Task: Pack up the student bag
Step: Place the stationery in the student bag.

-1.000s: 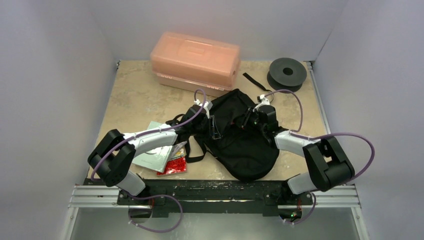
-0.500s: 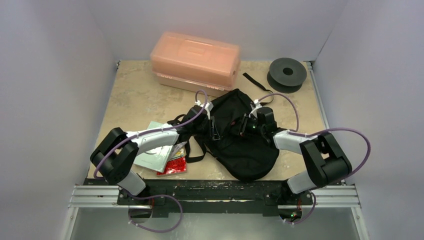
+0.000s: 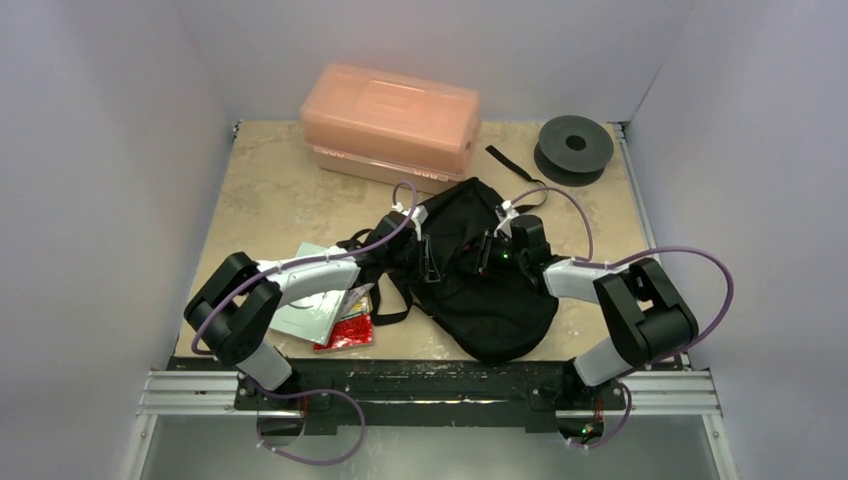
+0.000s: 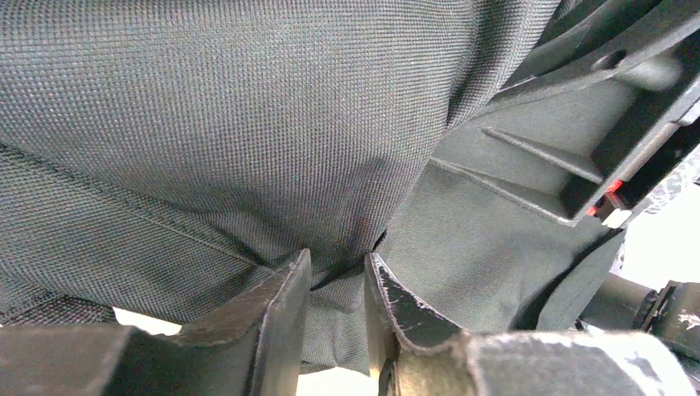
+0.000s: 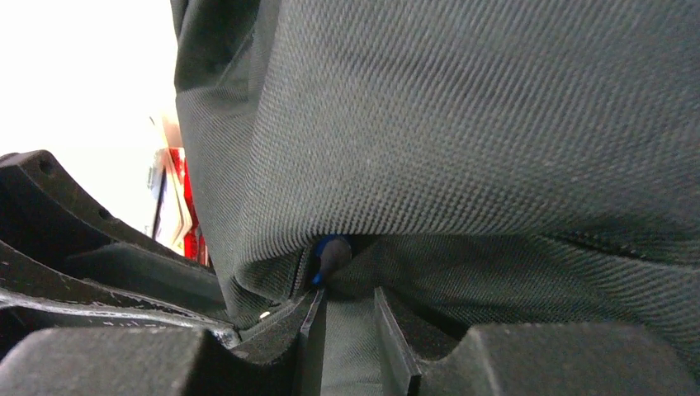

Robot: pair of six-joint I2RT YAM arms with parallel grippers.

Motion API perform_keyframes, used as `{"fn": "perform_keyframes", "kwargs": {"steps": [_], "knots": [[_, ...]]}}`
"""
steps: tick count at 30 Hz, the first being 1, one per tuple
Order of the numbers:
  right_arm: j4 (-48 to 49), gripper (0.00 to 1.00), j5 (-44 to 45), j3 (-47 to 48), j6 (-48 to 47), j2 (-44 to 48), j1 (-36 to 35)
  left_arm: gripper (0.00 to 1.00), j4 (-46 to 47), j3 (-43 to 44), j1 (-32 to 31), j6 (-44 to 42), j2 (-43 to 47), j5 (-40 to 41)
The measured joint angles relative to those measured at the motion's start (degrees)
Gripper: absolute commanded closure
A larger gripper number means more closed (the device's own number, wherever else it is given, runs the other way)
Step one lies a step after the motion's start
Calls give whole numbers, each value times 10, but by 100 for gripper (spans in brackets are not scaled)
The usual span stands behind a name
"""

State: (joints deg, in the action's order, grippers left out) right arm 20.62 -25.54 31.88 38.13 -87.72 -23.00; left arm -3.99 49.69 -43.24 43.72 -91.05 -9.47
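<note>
The student bag point(image 3: 490, 290), a soft black backpack, lies in the middle of the table with its straps trailing to the left. My left gripper point(image 3: 425, 246) is on the bag's upper left part. In the left wrist view it point(image 4: 338, 280) is part open over a fold of the bag's fabric point(image 4: 248, 124). My right gripper point(image 3: 484, 252) is on the bag's upper middle. In the right wrist view it point(image 5: 348, 309) is part open at a fold of the bag's fabric point(image 5: 495, 140), just below a small blue zip pull point(image 5: 327, 257). The two grippers are close together.
An orange-pink plastic box point(image 3: 390, 120) stands at the back. A black spool point(image 3: 574, 147) sits at the back right, with a short black strap point(image 3: 505, 163) beside it. A pale flat packet point(image 3: 305, 305) and a red packet point(image 3: 348, 328) lie left of the bag, under my left arm.
My right gripper has moved left over the bag, closer to the left gripper. The left arm has shifted only slightly. Both are part open at the fabric.
</note>
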Motion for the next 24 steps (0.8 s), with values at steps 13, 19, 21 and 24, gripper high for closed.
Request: {"fn": "perform_keyframes", "kwargs": {"steps": [13,19,21,24], "knots": [[75,88,8,-18,20,-49,-26,54,-11,31,1,-4,-39,-20],[28,87,31,-21,11,-9,-30,85,-14,40,1,-9,-58,-18],[8,84,31,-21,9,7,-30,92,-15,41,1,-13,-59,-13],[-7,79,30,-21,8,24,-28,99,-13,41,1,-16,-59,-9]]}}
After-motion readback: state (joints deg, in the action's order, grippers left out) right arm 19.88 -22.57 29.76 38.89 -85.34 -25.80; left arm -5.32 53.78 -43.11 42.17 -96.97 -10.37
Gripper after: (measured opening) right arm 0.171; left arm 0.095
